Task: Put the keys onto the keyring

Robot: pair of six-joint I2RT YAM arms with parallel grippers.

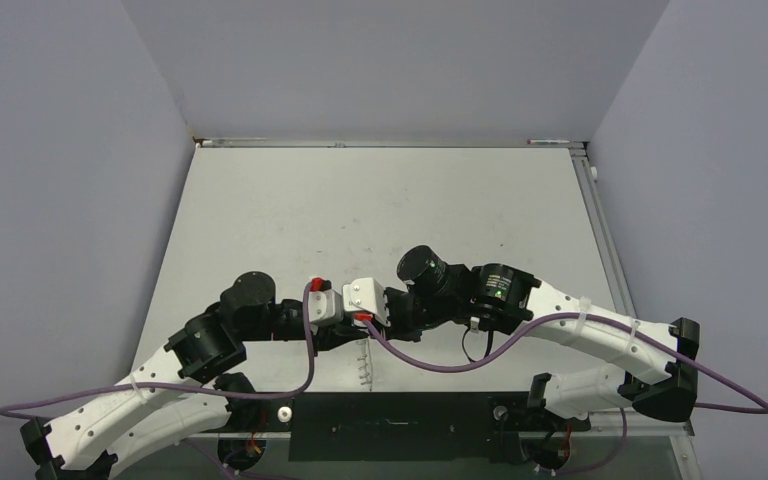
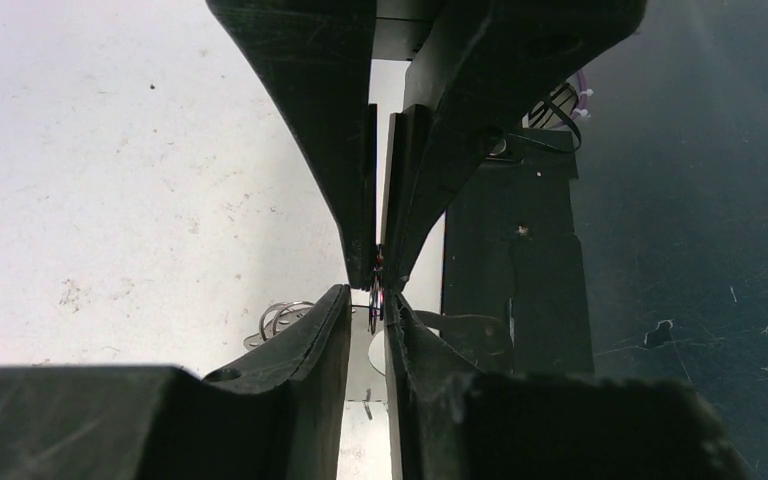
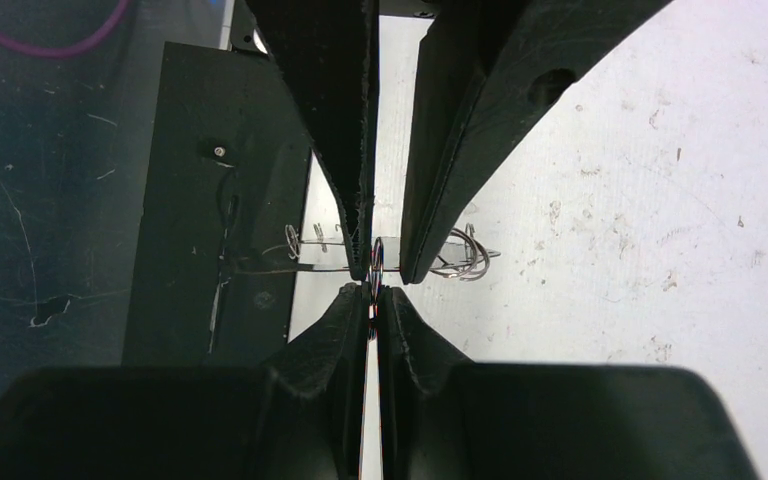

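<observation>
The left gripper (image 2: 370, 300) is pinching, almost shut, a thin loop of the keyring (image 3: 470, 258) high over the table (image 1: 380, 200) while the right gripper (image 3: 373, 295), clamped on the same loop, is meeting it tip to tip.

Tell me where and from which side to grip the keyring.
Pinch the keyring on bare rim wire between small loops, coming edge-on from the left arm's side, fingers flat across the hoop. It is thin, so only a tip pinch bites; the left hand seems shut there, the right hand on the same wire.
</observation>
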